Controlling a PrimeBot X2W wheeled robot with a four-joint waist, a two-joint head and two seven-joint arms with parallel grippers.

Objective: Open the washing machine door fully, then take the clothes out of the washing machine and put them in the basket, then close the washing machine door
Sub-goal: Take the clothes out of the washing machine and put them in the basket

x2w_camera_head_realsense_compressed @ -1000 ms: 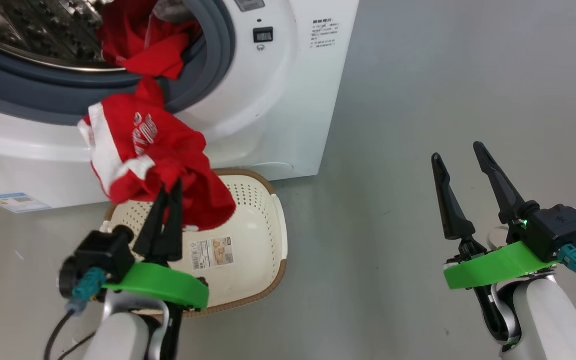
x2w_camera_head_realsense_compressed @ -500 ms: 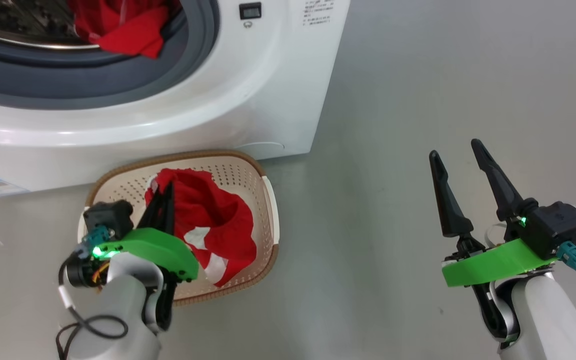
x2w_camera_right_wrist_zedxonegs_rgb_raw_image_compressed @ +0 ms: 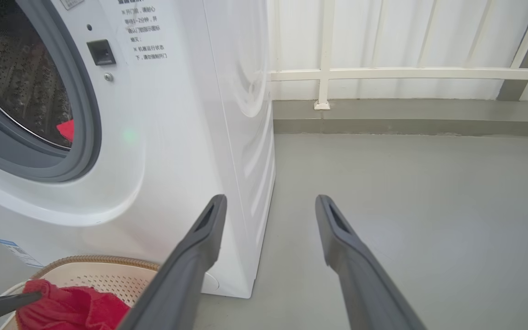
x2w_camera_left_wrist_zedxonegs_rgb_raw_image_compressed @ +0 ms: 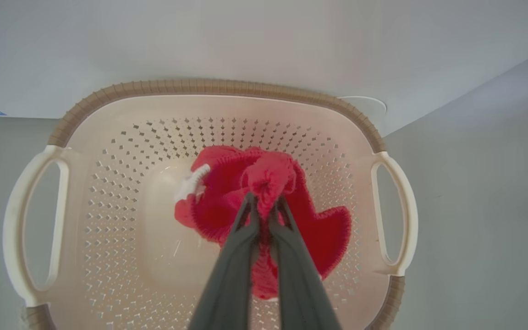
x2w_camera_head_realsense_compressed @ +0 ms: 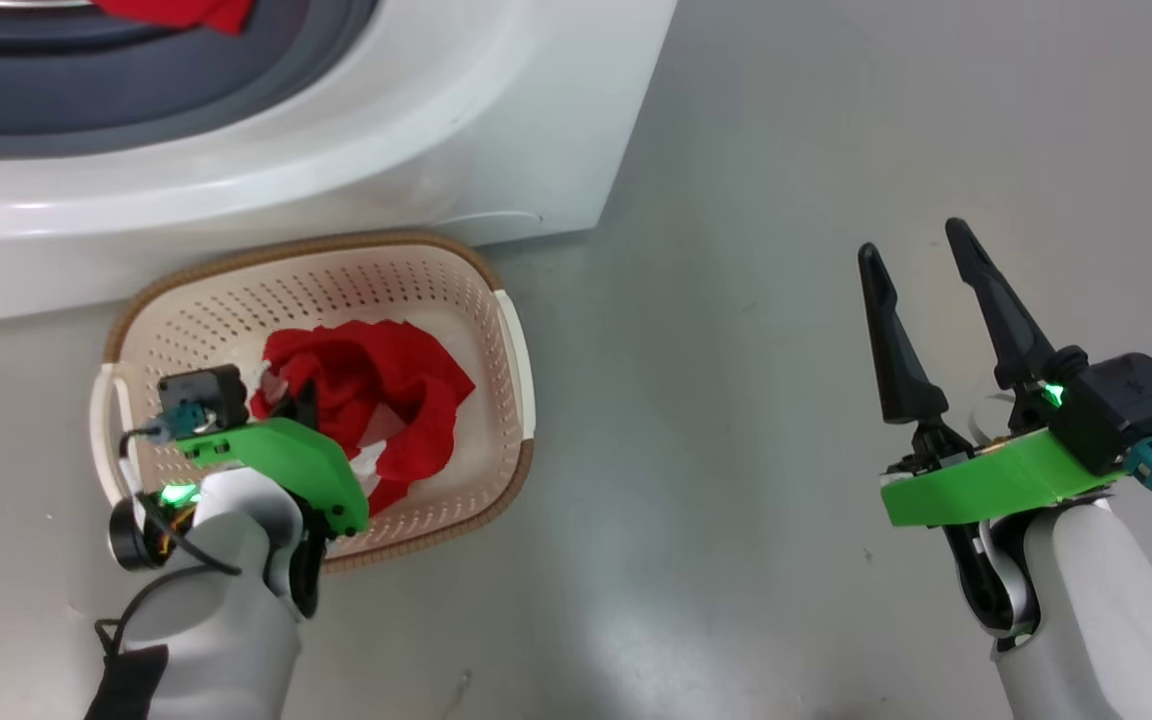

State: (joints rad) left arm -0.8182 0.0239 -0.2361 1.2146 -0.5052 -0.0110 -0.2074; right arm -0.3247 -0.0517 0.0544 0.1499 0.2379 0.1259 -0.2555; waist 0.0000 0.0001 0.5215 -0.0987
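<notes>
Clenching a bunched fold of the red garment (x2w_camera_left_wrist_zedxonegs_rgb_raw_image_compressed: 268, 176), the left jaws now reach down inside the basket (x2w_camera_left_wrist_zedxonegs_rgb_raw_image_compressed: 209, 86), and the cloth rests in a heap on the basket's floor, towards its middle and right side, with a strip of white trim (x2w_camera_left_wrist_zedxonegs_rgb_raw_image_compressed: 192, 182) showing at the heap's left. A second ago the same garment hung in the air from these jaws, in front of the washing machine (x2w_camera_head_realsense_compressed: 386, 160) and above the basket; half a second ago it was just entering the basket. By the look of it, the carry for this piece is done and only the release is left. The right jaws stand spread wide with nothing between them, well apart over the bare floor (x2w_camera_head_realsense_compressed: 736, 400), as they did throughout that second. Counting: one basket with two side handles, one at each end (x2w_camera_left_wrist_zedxonegs_rgb_raw_image_compressed: 16, 229), standing on the floor close against the machine's front; one washing machine; one red garment in the basket; and one further patch of red cloth (x2w_camera_head_realsense_compressed: 176, 12) visible at the drum's mouth, so unloading is probably not finished.
</notes>
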